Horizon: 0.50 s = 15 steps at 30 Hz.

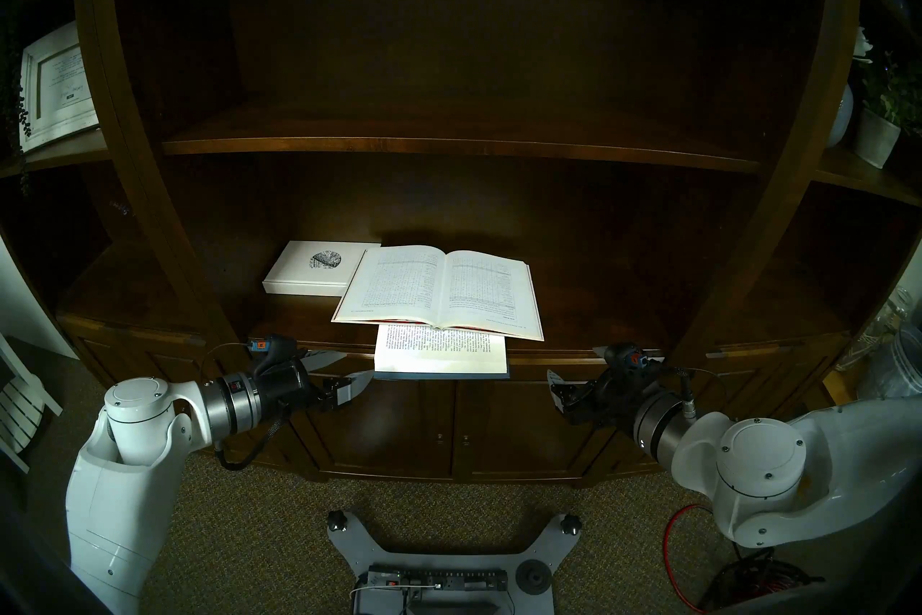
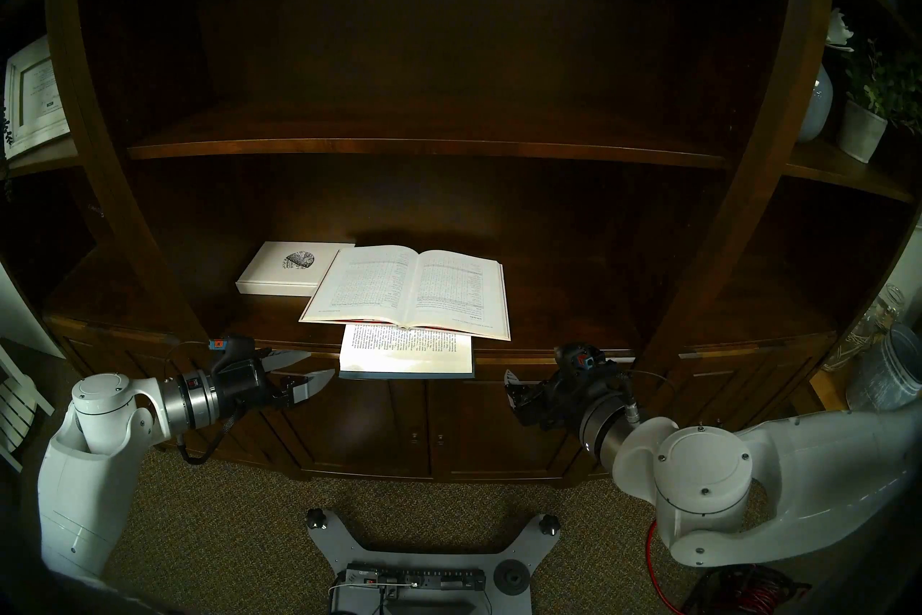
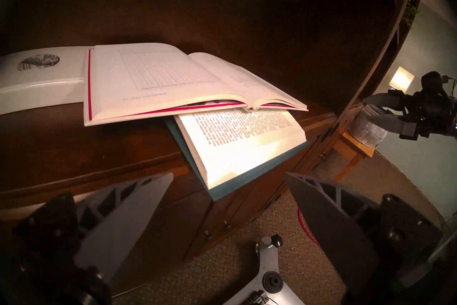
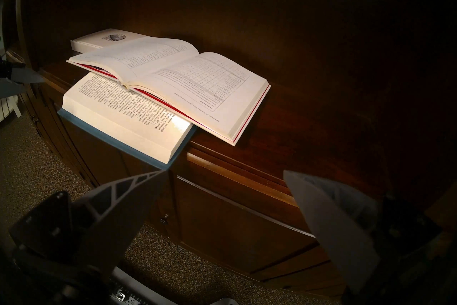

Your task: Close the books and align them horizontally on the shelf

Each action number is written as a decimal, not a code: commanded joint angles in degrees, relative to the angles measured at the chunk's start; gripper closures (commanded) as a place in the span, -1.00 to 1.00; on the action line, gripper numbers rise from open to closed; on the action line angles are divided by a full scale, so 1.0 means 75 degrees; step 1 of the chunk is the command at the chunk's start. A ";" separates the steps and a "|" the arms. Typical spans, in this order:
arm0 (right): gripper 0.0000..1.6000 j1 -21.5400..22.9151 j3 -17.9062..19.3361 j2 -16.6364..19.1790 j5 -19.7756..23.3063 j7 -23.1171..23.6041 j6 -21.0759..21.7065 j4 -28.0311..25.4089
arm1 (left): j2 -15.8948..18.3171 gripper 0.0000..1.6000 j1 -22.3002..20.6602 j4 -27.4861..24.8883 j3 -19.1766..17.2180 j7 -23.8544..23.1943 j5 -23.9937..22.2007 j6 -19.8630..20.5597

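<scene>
A large white hardback (image 1: 439, 294) lies open on the dark wooden shelf (image 1: 598, 299), its table-printed pages up and a red lining along its cover edges (image 3: 89, 89). Its front edge rests on a thick blue-covered book (image 1: 441, 352), also open, which overhangs the shelf's front edge (image 4: 118, 123). My left gripper (image 1: 356, 364) is open and empty, just left of the blue book at the height of the shelf edge. My right gripper (image 1: 569, 367) is open and empty, a little right of the blue book and in front of the shelf edge.
A closed white book with a dark emblem (image 1: 314, 267) lies at the back left, partly under the hardback. A thinner shelf board (image 1: 449, 145) runs above. Panelled cabinet doors (image 1: 449, 429) are below. Jars (image 1: 898, 349) stand at the right, my base (image 1: 439, 564) on the carpet.
</scene>
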 commanded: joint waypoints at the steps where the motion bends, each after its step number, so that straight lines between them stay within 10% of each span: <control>1: -1.00 0.0109 0.0107 -0.0016 -0.0040 0.0000 -0.0020 -0.0042 | 0.0128 -1.00 -0.0616 0.0203 -0.0075 0.0100 0.0056 -0.0199; 15: -1.00 0.0108 0.0105 -0.0017 -0.0039 -0.0002 -0.0021 -0.0041 | 0.0206 -1.00 -0.1451 0.0981 0.0190 0.0263 0.0192 -0.0366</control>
